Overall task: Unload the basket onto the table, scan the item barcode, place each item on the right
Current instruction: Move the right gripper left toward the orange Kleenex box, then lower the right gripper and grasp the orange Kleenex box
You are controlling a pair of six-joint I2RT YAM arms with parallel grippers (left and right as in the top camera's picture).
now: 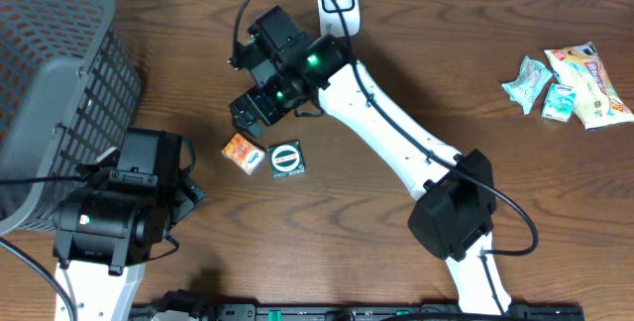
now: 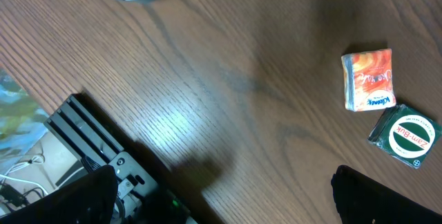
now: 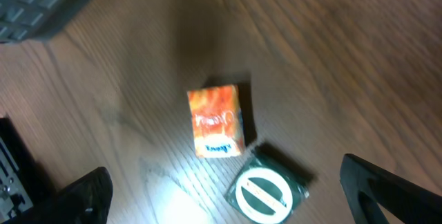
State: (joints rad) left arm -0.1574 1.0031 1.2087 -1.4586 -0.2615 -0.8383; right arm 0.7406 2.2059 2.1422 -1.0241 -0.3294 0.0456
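While stretched across table (image 1: 416, 53), right gripper (image 1: 248, 118) hangs wide above orange packet (image 1: 241, 152).

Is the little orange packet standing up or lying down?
Lying down. The small orange packet rests flat on the brown wooden table, its printed face up, beside the green square tin.

Soft overhead light lies on the wooden table (image 1: 416, 24), throwing a pale glare patch on the grain between the right gripper's (image 3: 228, 189) jaws, whose view is blurred throughout, while the left gripper's (image 2: 228, 196) view is sharp, with a sheen ahead of its jaws and a dark shadow between them.
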